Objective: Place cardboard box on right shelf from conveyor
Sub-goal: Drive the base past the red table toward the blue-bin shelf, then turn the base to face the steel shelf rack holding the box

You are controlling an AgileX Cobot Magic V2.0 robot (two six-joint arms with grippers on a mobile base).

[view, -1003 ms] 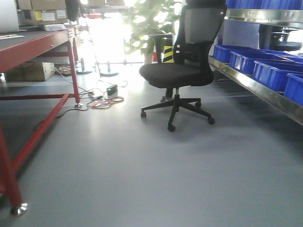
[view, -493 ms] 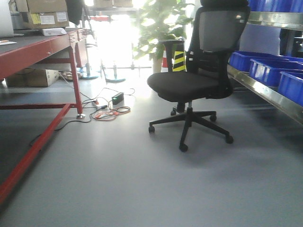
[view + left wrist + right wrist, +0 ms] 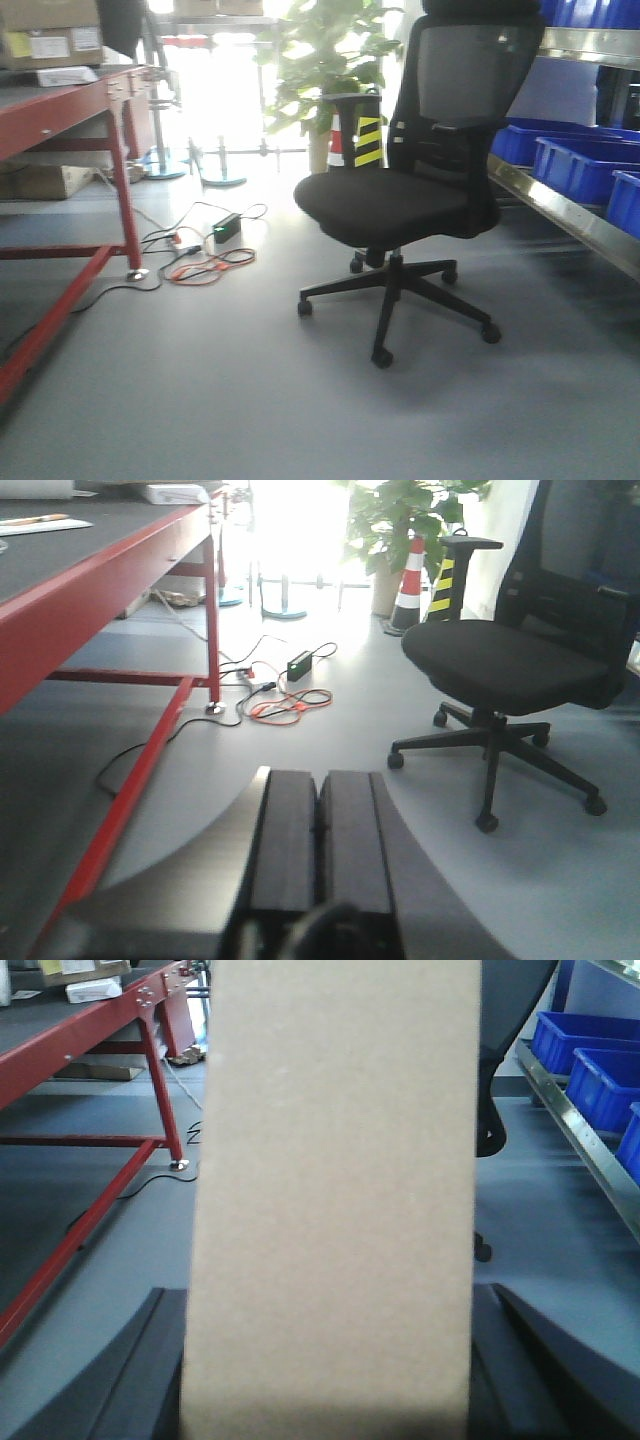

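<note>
Plain tan-brown cardboard box is clamped in the right hand, filling frame centre. Left hand is closed, empty. Shiny stainless-steel shelf, at right edge, is to be approached squarely, the black office chair being cleared.

Workshop: red workbench, blue bins.

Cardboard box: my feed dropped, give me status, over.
Left gripper shut, empty. Right gripper shut on cardboard box. Office chair ahead, close beside the shelf; may block approach.
</note>
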